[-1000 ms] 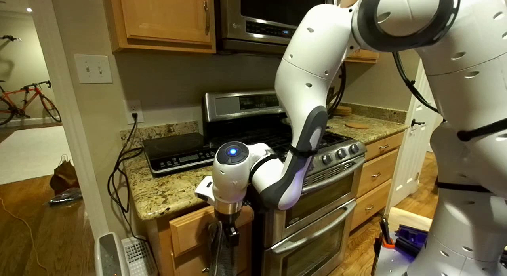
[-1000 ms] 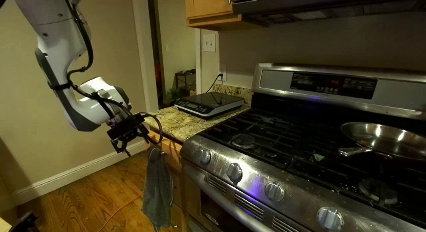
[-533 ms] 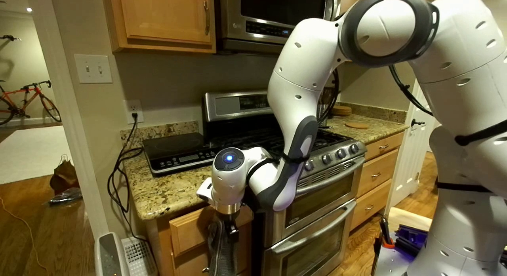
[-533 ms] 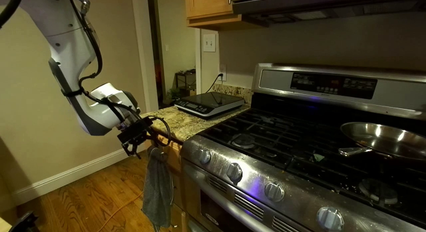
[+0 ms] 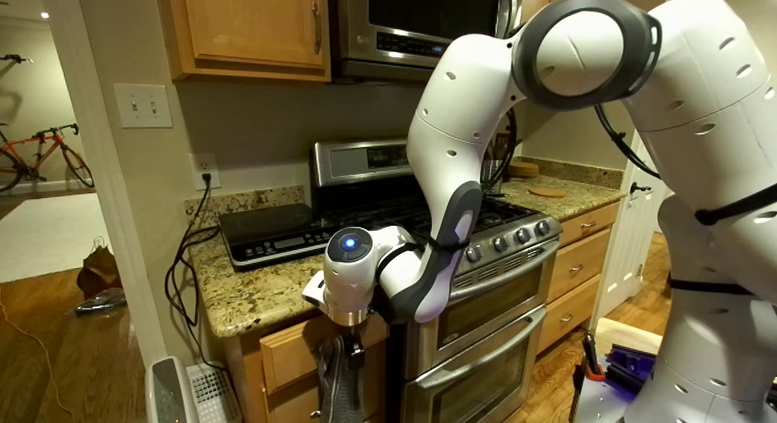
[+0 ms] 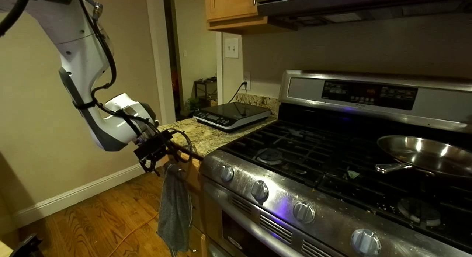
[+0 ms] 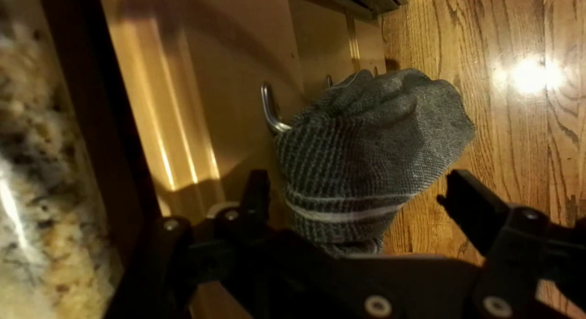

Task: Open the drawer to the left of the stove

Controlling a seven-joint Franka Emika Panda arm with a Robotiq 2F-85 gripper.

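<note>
Oak drawer (image 5: 294, 356) beside stove (image 5: 452, 332), towel (image 7: 361, 159) on handle (image 7: 270, 109), spread hand (image 7: 353, 186) near

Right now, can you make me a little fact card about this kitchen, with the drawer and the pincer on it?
Drawer: wooden, left of the stove, looks shut
Towel: gray, hanging on the drawer's metal handle
Pincer: open, close to the towel; can't tell if they touch
Pan: silver, on the stove
Cooktop: flat, black, on the speckled counter
</note>
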